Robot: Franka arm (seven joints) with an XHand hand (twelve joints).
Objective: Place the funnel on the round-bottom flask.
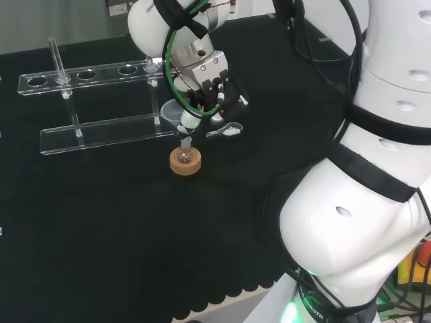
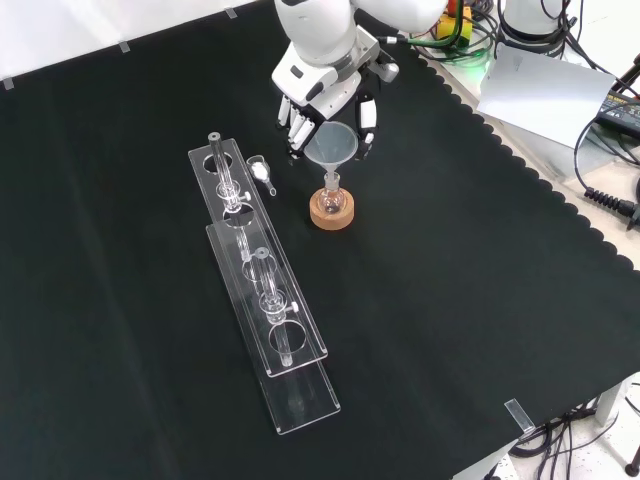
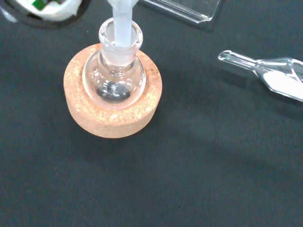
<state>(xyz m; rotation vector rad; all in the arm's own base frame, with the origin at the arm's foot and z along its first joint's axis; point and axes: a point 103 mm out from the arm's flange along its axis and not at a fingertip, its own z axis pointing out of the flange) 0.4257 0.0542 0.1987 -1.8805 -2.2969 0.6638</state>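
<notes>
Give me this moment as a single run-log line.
funnel: stem in flask neck | round-bottom flask: on cork ring | robot hand: around funnel

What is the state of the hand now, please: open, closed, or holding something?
Hand: closed on the funnel, whose stem is in the neck of the flask on its cork ring.

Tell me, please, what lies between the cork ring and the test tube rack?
In the front view, a small clear glass scoop lies on the cloth between the cork ring and the test tube rack, near the rack's far end.
</notes>
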